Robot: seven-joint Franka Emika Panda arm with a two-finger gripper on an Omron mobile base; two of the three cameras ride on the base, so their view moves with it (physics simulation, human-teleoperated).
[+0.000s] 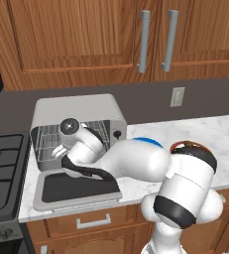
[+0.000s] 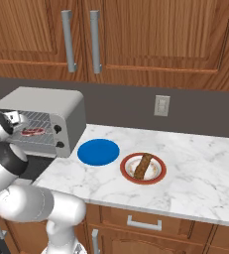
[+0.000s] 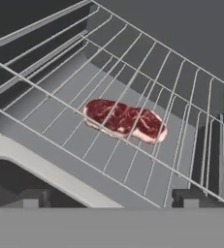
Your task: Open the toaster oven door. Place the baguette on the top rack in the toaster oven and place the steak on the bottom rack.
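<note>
My own arm covers much of the toaster oven (image 1: 76, 111) mouth in the left base view, hiding the steak (image 3: 124, 119) there and part of the open door (image 1: 76, 191). My claw's fingertips (image 3: 186, 198) barely show at the hand view's bottom. The stove (image 1: 2, 173) is cut off at the left edge.

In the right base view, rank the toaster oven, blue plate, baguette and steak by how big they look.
1. toaster oven
2. blue plate
3. baguette
4. steak, which lies deeper inside the oven, so it may look slightly smaller than it is.
</note>
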